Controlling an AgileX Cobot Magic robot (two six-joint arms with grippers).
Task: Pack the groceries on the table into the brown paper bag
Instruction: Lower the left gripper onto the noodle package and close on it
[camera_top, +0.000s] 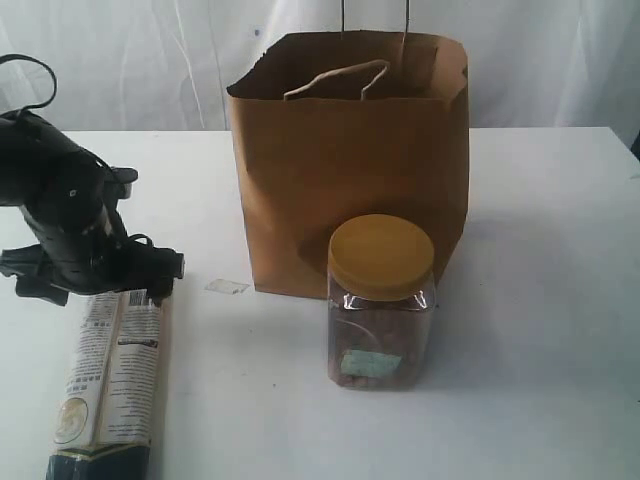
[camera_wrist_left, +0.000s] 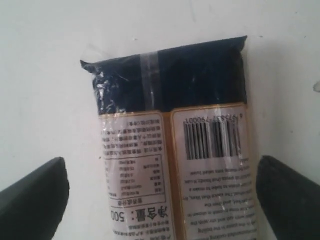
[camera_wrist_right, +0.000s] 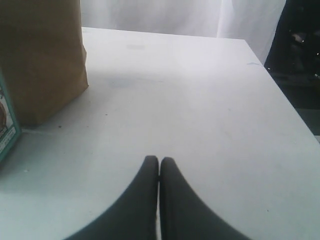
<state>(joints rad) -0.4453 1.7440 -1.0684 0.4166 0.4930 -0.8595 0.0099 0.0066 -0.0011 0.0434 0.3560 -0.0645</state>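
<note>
1. While the left arm's black fingers (camera_wrist_left: 35, 200) stand spread wide, one on each side of the long dark-blue pasta packet (camera_wrist_left: 172, 150), they are not closed on it.
2. That packet lies flat on the broad white surface (camera_top: 540, 330) at the lower left of the exterior frame, label and barcode facing up.
3. At centre frame stands the tall brown paper bag (camera_top: 350, 170), upright and open, twisted handles showing at its mouth.
4. Just in front of the bag stands the yellow-lidded clear jar (camera_top: 380, 310), upright, with brown contents inside.
5. A small clear wrapped piece (camera_top: 227, 287) lies on the surface just left of the bag's base.
6. The right arm's black fingers (camera_wrist_right: 145, 200) are pressed together, holding nothing, well above the surface.
</note>
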